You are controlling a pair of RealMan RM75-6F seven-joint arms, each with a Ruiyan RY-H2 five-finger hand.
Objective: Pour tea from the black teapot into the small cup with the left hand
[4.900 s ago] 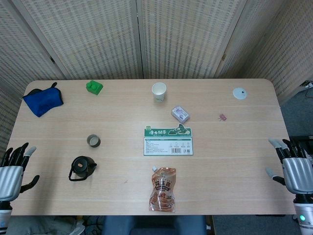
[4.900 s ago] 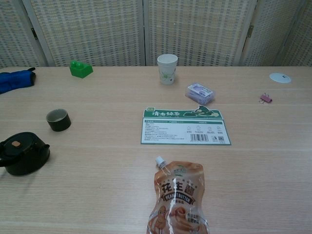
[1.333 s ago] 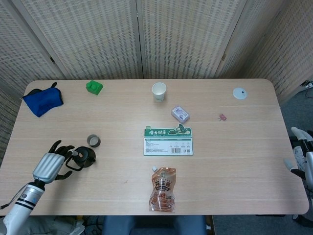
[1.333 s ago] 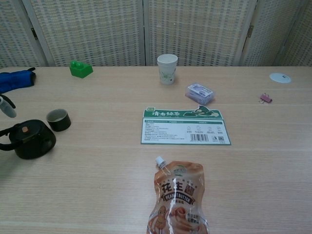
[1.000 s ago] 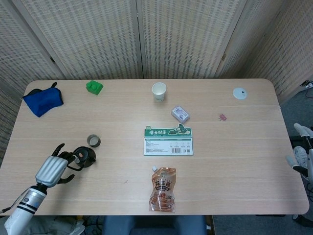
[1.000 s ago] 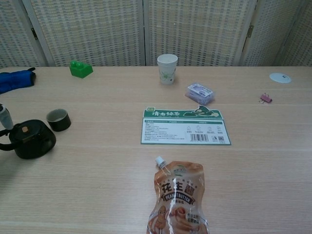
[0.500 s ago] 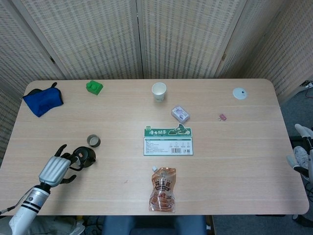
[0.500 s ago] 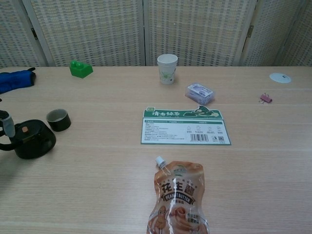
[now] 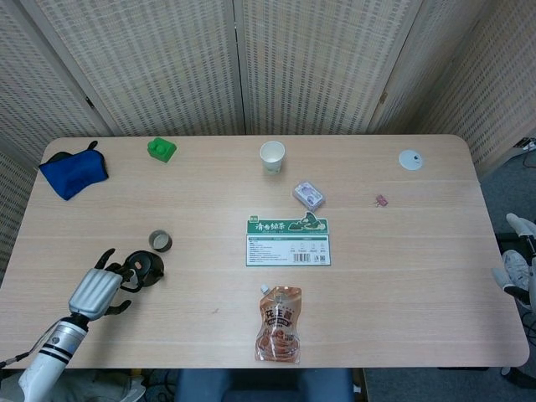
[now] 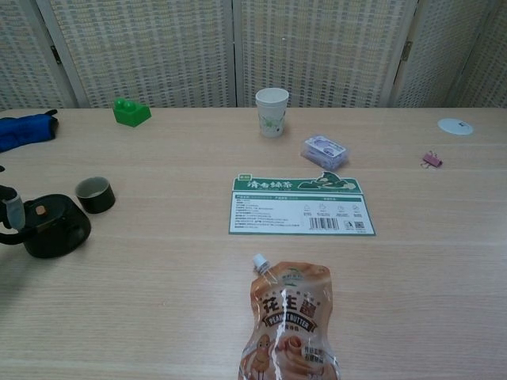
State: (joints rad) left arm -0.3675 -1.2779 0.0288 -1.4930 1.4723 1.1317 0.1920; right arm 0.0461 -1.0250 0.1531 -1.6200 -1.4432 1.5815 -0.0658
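Fingers of the left hand [image 9: 99, 289] are curling at the handle of the round black teapot [image 9: 144, 268], grip unclear; small dark cup [image 9: 161, 241] at its one o'clock is risking a knock

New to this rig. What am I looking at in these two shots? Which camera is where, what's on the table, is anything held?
It is a two-armed robot with five-finger hands at a wooden table. The head view looks down from above; the chest view looks across from low down.

The left hand is at the handle of the black teapot, which sits on the table; whether it grips it yet cannot be told. The small cup stands just beyond the teapot. The right hand is at the table's right edge, barely in view.

Also lying around: a paper cup, a green card, a peanut butter pouch, a green block and a blue cloth.
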